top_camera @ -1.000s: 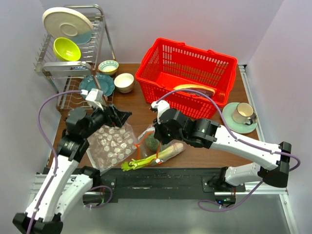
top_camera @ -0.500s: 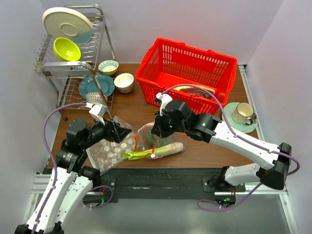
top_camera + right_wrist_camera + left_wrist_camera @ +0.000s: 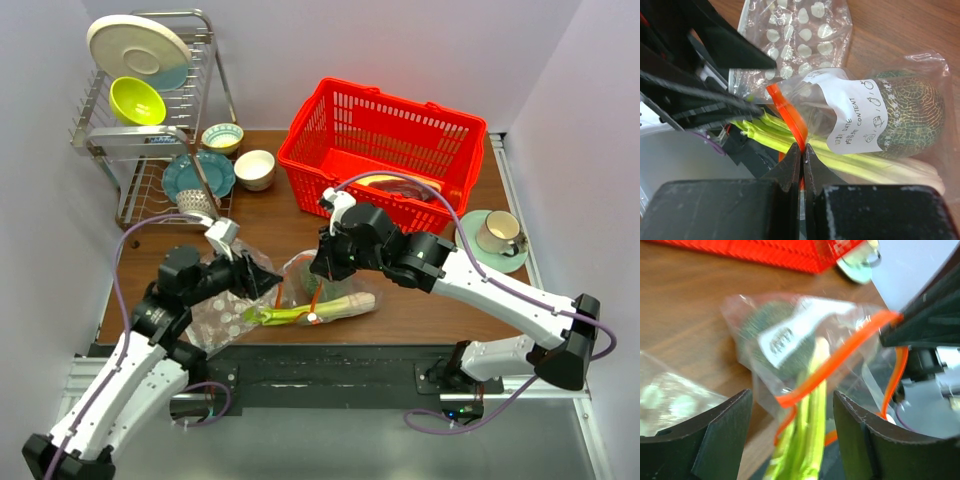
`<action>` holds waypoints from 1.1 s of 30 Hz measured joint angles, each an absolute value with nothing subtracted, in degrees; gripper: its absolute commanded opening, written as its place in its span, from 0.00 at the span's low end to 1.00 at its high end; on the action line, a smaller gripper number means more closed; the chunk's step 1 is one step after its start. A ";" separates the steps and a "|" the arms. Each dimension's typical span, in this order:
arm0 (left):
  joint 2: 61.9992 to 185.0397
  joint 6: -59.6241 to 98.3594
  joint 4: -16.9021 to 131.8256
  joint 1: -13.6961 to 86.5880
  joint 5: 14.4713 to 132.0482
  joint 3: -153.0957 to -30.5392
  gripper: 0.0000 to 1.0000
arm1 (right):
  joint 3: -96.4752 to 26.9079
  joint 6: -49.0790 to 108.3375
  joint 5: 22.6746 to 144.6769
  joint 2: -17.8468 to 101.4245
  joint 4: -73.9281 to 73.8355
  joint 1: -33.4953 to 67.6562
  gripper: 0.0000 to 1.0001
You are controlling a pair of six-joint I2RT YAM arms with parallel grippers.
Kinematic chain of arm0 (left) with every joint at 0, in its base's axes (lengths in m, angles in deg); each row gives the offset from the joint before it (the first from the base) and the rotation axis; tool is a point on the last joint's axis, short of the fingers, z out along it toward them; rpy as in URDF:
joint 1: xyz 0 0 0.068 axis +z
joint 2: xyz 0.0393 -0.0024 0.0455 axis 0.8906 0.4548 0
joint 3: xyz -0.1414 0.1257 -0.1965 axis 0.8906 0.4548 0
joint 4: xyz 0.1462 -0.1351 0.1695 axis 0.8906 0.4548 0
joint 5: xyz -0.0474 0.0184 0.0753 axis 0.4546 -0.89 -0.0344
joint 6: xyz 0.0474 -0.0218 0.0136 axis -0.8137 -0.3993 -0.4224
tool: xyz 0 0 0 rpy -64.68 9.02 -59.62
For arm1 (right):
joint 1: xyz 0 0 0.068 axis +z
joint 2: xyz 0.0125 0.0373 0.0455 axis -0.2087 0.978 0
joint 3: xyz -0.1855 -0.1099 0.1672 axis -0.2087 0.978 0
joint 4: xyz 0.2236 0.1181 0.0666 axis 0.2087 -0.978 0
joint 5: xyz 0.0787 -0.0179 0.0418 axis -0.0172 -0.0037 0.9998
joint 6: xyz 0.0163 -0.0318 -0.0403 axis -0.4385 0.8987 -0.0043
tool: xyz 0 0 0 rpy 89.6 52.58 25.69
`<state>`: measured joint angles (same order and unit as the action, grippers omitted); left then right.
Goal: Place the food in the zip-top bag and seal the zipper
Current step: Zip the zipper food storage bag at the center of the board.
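- Right wrist view: my right gripper (image 3: pixel 802 155) is pinched tight on the orange zipper (image 3: pixel 786 116) at the mouth of the clear bag (image 3: pixel 900 67).
- The green ball (image 3: pixel 912 120) sits deep in the bag, at 3 o'clock from my fingers. The green stalks (image 3: pixel 860 162) lie next to it, but their tips poke out of the mouth toward 9 o'clock.
- In the left wrist view, my left gripper (image 3: pixel 790 400) is wide apart and holds nothing. The stalk tips and the bag mouth lie between its fingers.
- From the top, the bag sits at 6 o'clock on the table (image 3: pixel 270 215). A dotted bag (image 3: pixel 225 312) lies just beside it at 9 o'clock.
- I think the zipper will not shut while the stalk tips are in the mouth. It would close on them and leave a gap.
- The strip is thin. A hard pull could make it slip from my right fingers, and the mouth would flop down.
- My left gripper is too high above the dotted bag to grab that by mistake.
- Tip the mouth down and the ball might roll out.
- A flat thing with a yellow rim (image 3: pixel 395 182) lies in the red basket (image 3: pixel 380 150) at 1 o'clock. It may be food left out, but I cannot tell.
- A white label (image 3: pixel 852 120) on the bag says "DATE" and "CONTENT". The small signs beside those words are too tiny to read.
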<state>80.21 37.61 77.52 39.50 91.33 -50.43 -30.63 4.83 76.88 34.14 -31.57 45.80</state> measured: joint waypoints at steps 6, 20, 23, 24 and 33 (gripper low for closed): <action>84.56 40.39 73.94 28.58 86.12 -48.93 0.67 | -30.65 4.52 75.59 33.26 -31.66 45.36 0.00; 94.35 40.58 75.09 23.00 72.66 -54.06 0.00 | -30.57 4.35 75.26 30.14 -31.98 44.73 0.00; 95.25 40.10 78.00 22.91 71.04 -58.04 0.00 | -30.52 4.61 75.24 29.85 -32.25 44.33 0.00; 95.51 40.10 79.27 22.87 70.67 -59.61 0.00 | -30.52 4.87 75.24 29.83 -32.38 44.09 0.00; 97.41 42.14 85.15 22.74 72.83 -66.63 0.00 | -31.79 9.92 73.60 30.09 -36.14 40.97 0.37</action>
